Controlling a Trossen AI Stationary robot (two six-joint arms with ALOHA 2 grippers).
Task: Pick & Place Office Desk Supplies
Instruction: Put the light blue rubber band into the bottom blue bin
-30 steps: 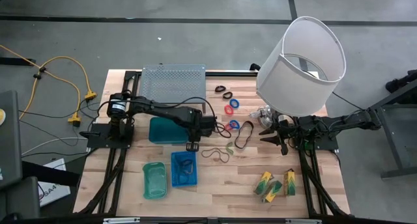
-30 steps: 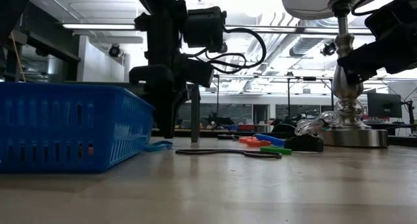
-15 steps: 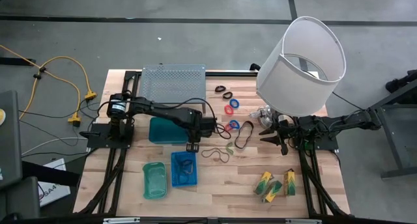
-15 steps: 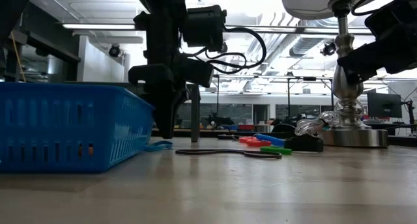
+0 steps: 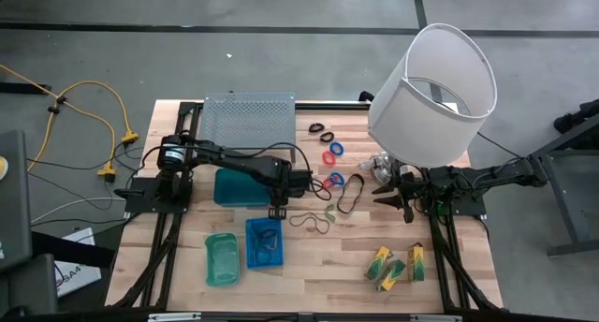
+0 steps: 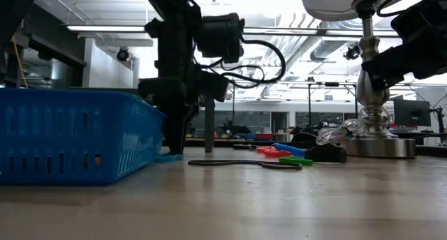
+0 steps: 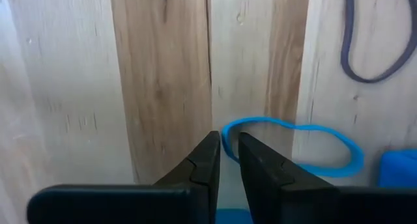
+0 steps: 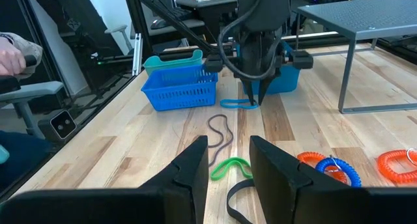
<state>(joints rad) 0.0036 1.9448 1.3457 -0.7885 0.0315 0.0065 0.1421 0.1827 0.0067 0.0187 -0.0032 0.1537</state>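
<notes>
Compared with a second ago, when it was hanging a bit above the wood, the left pincer has dropped so its tips are right down at the worktop, landing on the near edge of the blue rubber band that lies flat just beside the blue basket. In the left wrist view the two fingers are nearly together with only a thin gap, and the band's edge runs right at the tips, so I'd call it pinching down on the band, though I can't tell if it's really got hold of it since the band is flat on the wood. Nothing else has budged: the long dark band and the little green band sit in the same spots between the arms, the red and blue coil rings and black loops are up by the grey rack, and the yellow-green packets are near the front right. The right pincer waits partly parted and empty next to the lamp. My guess is the next bit is a lift and a short hop into the blue basket, and a thin band could easily slip out
</notes>
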